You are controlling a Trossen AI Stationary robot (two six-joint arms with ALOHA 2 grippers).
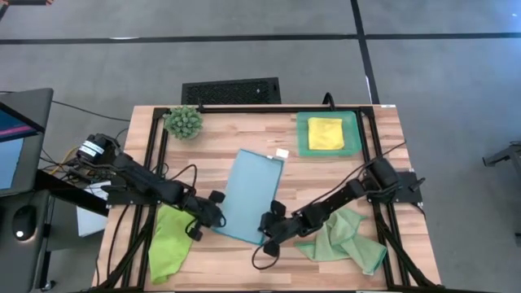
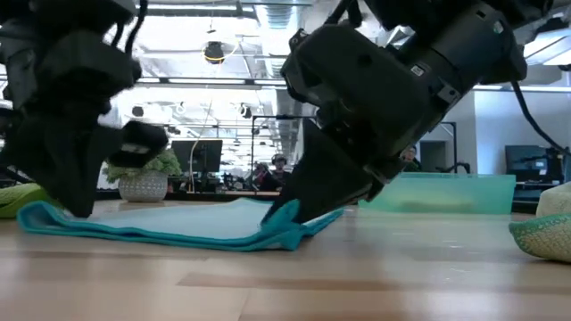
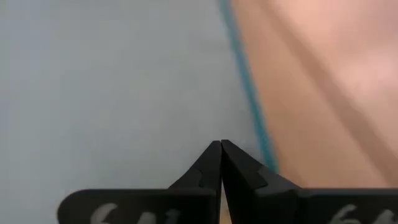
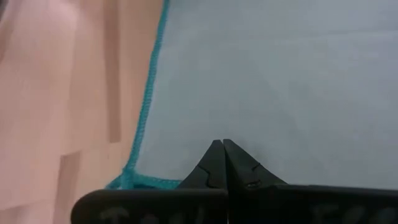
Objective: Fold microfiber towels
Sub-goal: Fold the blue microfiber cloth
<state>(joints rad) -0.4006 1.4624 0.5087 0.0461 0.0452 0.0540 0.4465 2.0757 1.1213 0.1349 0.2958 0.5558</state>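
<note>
A light blue towel (image 1: 252,191), folded into a long rectangle, lies flat in the middle of the table. My left gripper (image 1: 213,218) is shut at its near-left corner. My right gripper (image 1: 267,229) is shut at its near-right corner, where the cloth rumples up a little (image 2: 284,218). A yellow towel (image 1: 326,133) lies folded in the teal tray (image 1: 303,145) at the far right. A lime green towel (image 1: 169,244) lies crumpled at the near left. A pale sage green towel (image 1: 342,240) lies crumpled at the near right. My left gripper's shut fingertips (image 3: 221,149) slant down onto the towel's top face (image 3: 155,112), just inside its long edge (image 3: 255,124). Whether any cloth is caught between them I cannot tell. My right gripper's shut fingertips (image 4: 222,148) slant down onto the top face (image 4: 280,93), just inside the corner (image 4: 127,179). They pinch the cloth there.
A small potted plant (image 1: 184,122) stands at the far left corner. Black frame rails (image 1: 155,163) run along the table's left and right sides. Bare wood (image 1: 244,268) shows along the near edge between the two crumpled towels.
</note>
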